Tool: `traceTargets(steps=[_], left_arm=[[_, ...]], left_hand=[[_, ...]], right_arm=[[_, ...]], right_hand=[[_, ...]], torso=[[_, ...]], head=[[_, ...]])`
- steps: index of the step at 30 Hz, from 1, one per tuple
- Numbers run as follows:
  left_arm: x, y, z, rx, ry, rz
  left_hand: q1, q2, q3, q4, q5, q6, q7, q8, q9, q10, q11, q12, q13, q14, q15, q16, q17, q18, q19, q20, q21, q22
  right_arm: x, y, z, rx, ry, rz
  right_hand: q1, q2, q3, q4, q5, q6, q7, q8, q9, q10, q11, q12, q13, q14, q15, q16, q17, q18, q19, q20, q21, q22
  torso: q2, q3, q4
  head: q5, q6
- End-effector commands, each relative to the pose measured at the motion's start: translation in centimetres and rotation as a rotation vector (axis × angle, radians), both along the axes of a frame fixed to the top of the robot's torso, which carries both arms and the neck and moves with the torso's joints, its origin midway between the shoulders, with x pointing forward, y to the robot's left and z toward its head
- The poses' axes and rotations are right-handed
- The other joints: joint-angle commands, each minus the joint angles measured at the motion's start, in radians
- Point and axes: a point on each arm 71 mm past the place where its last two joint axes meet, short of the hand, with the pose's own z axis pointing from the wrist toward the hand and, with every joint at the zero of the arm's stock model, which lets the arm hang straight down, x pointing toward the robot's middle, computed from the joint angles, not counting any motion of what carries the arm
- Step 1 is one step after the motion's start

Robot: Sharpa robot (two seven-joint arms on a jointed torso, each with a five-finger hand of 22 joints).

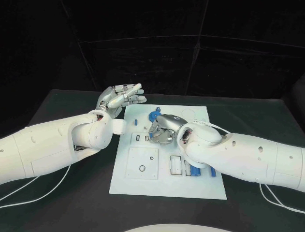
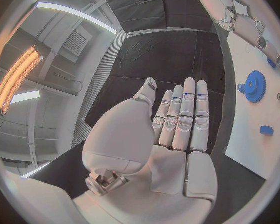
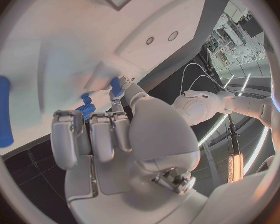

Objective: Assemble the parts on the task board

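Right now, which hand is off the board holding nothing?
The left hand: it hovers beside the white board, fingers straight and empty. The right hand is above the board and the blue parts.
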Motion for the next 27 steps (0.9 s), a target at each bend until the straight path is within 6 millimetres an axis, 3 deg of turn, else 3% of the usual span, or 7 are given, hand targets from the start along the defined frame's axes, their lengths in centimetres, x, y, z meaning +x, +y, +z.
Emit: traceTargets(steps=[1,27], left_arm=[[0.03,-0.17,0.18,-0.005,-0.009,-0.012],[0.1,-0.18,0.13,-0.004,-0.008,-0.011]], left_hand=[[0.0,0.01,0.0,-0.006,0.001,0.007,0.002,-0.001,0.001,0.007,-0.002,0.001,0.0,0.007,0.001,-0.002,0.002,0.015,0.005,0.002,0.002,-0.001],[0.0,0.01,0.0,-0.006,0.001,0.007,0.002,-0.001,0.001,0.007,-0.002,0.001,0.0,0.007,0.001,-0.002,0.002,0.015,0.005,0.002,0.002,-0.001]], right_arm=[[-0.05,-0.02,-0.35,-0.012,0.008,-0.002],[0.03,-0.56,-1.12,-0.056,0.085,-0.026]], right_hand=[[0.0,-0.007,0.002,-0.002,-0.002,0.013,-0.009,0.001,0.0,0.063,-0.003,-0.003,0.201,0.083,-0.004,0.0,0.171,-0.008,0.056,-0.007,0.002,0.201],[-0.018,-0.022,0.003,0.001,-0.006,0.002,-0.004,-0.009,-0.003,0.061,0.001,-0.007,0.198,0.082,-0.001,-0.002,0.168,-0.007,0.053,-0.005,0.0,0.197]], torso=[[0.0,-0.0005,0.0005],[0.0,-0.0002,0.0]], head=[[0.0,-0.001],[-0.005,-0.007]])
